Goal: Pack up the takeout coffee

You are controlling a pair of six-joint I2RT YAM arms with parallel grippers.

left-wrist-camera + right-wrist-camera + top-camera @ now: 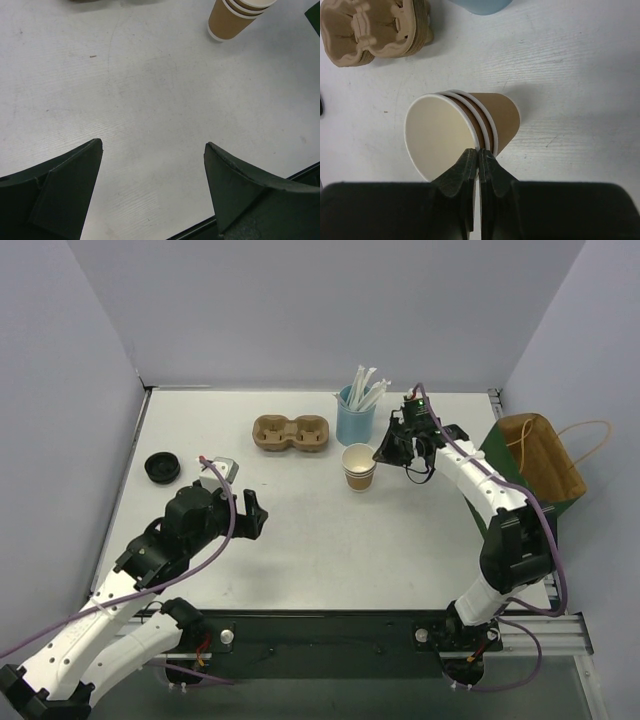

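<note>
The takeout coffee [358, 468] is a tan paper cup with a white rim and cream inside, standing mid-table; the right wrist view shows three nested rims [440, 135]. My right gripper [383, 453] is at the cup's right side. Its jaws are shut [480, 152], pinching the wall of the innermost cup at the rim, one finger inside and one outside. My left gripper [255, 515] hovers high over bare table to the cup's front left, wide open [152, 144] with nothing between its fingers. The cup shows at the top right [231, 19] of the left wrist view.
A brown two-hole pulp carrier [291, 433] lies behind and left of the cup, also seen in the right wrist view [370, 30]. A light-blue cup of white straws [355, 420] stands just behind. A black lid [161, 467] lies far left. A green paper bag [540, 455] sits off the right edge.
</note>
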